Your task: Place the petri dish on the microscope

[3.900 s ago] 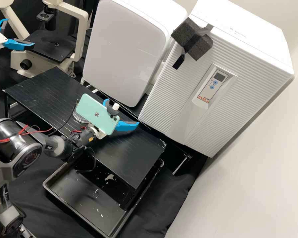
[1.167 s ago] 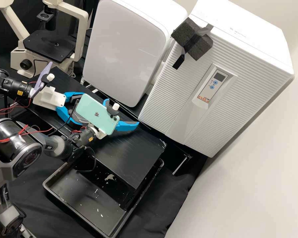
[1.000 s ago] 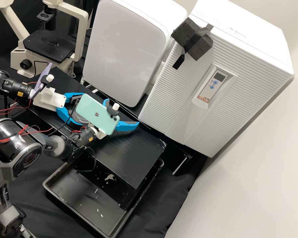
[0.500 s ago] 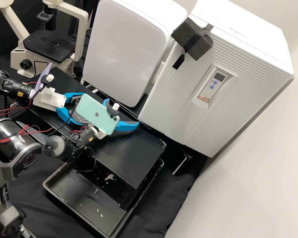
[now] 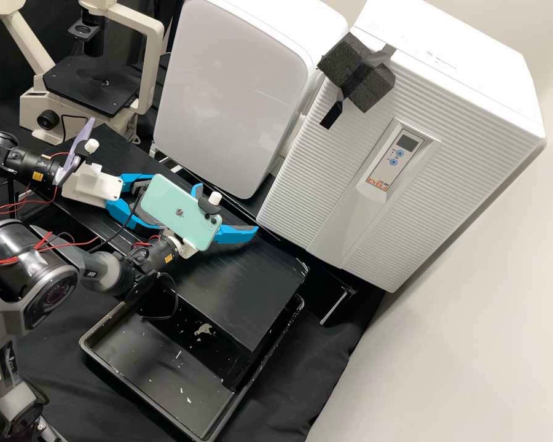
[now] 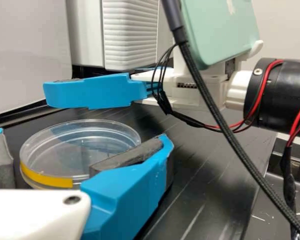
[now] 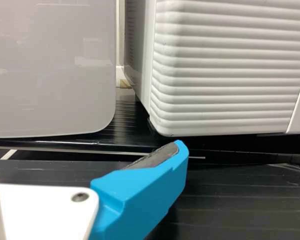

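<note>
Microscope: the cream-framed one with the flat black stage (image 5: 92,86), far end of the setup. Nothing has been delivered there yet, so the job looks to be at the pickup stage.

Left gripper: the white body with two blue, dark-padded fingers (image 6: 82,136) sits low over the platform, fingers spread wide around the dish. I can see a gap on one side; contact at the other pad I can't tell.

Petri dish: round, clear plastic, shallow (image 6: 80,145), yellow strip (image 6: 50,177) on its side, lying flat between those fingers. I'd centre it first, then close slowly and evenly — a one-sided push would probably just skate it along. Pads level on the side wall, light squeeze, and make sure a lid (if there is one) doesn't get lifted off alone.

Right gripper: same blue-fingered type (image 5: 227,209), standing wide and holding nothing, with a mint-green phone (image 5: 181,212) mounted above. It's pretty close to the left one, so I'd lift straight up before swinging towards the stage.

Platform: black, grooved, rectangular (image 5: 252,270), under the dish. Looks slick — keep the dish level and don't drag it.
</note>
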Robot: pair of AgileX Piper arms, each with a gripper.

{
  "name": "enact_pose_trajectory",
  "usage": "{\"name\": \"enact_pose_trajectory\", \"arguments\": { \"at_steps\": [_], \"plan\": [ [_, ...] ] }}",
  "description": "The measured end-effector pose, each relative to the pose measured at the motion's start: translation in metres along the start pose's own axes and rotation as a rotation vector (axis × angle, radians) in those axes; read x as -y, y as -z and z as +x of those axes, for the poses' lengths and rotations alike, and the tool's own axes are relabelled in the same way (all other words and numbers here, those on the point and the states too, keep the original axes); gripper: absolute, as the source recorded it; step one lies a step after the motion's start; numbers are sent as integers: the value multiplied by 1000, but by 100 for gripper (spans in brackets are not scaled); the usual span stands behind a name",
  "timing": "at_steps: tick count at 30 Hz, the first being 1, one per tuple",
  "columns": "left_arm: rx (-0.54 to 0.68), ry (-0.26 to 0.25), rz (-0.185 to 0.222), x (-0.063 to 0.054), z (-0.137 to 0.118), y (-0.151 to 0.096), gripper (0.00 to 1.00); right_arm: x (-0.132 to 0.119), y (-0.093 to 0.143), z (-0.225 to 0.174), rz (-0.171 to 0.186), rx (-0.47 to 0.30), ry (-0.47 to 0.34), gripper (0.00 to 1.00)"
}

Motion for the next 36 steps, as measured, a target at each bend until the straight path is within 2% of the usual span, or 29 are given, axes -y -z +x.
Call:
{"name": "enact_pose_trajectory", "arguments": {
  "at_steps": [23, 29, 34, 36],
  "plan": [
    [8, -15, -10, 3, -3, 4, 0, 0, 0, 0, 0, 0, 0, 100],
    [-64, -37, -20, -7, -35, 24, 0, 0, 0, 0, 0, 0, 0, 100],
    [-177, -85, -34, -22, -73, 53, 0, 0, 0, 0, 0, 0, 0, 100],
    [-216, -128, -39, -29, -90, 63, 0, 0, 0, 0, 0, 0, 0, 100]
  ]
}}
